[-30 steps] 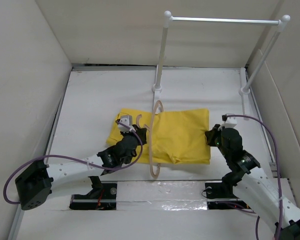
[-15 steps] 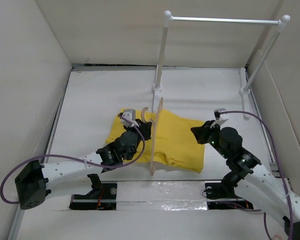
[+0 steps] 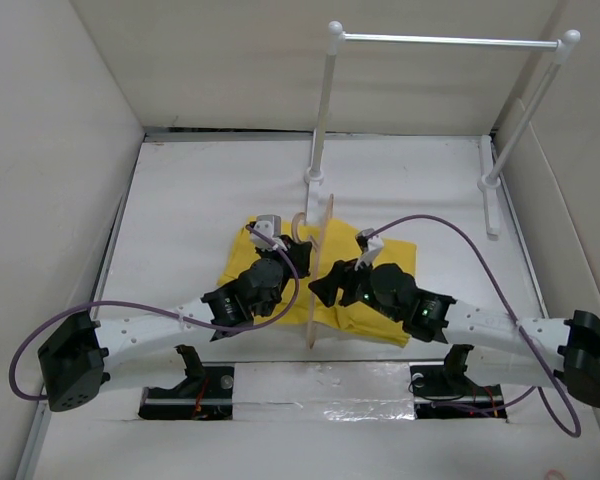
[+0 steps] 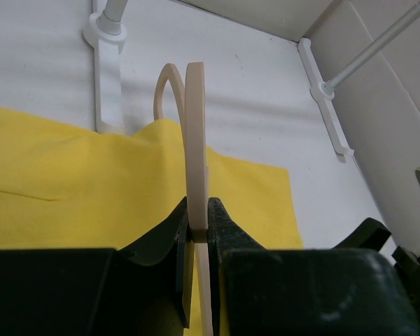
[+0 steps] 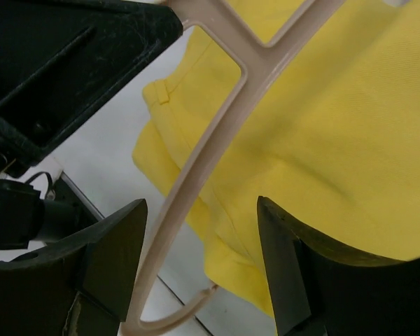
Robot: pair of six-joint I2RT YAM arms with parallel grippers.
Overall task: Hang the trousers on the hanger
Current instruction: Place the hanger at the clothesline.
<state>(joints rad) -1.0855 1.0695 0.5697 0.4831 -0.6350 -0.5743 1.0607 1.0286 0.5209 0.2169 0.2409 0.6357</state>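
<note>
Pinching hanger (image 4: 194,140) edge-on in left pincer (image 4: 198,225), standing it upright over trousers (image 3: 400,255) spread flat on counter (image 3: 200,190). Holding right pincer (image 5: 199,273) wide, empty, just right of hanger's near arm. Reading long axis as running away from the bases, free end nearest. Judging right arm closer to that end. Getting whole layout only from above; catching beige arm framed in the open gap only from right wrist, cloth behind.

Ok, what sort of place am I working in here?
Probably a lab test cell, not a home: plain white panel walls box in the table, with a white rail on two posts at the back.
</note>
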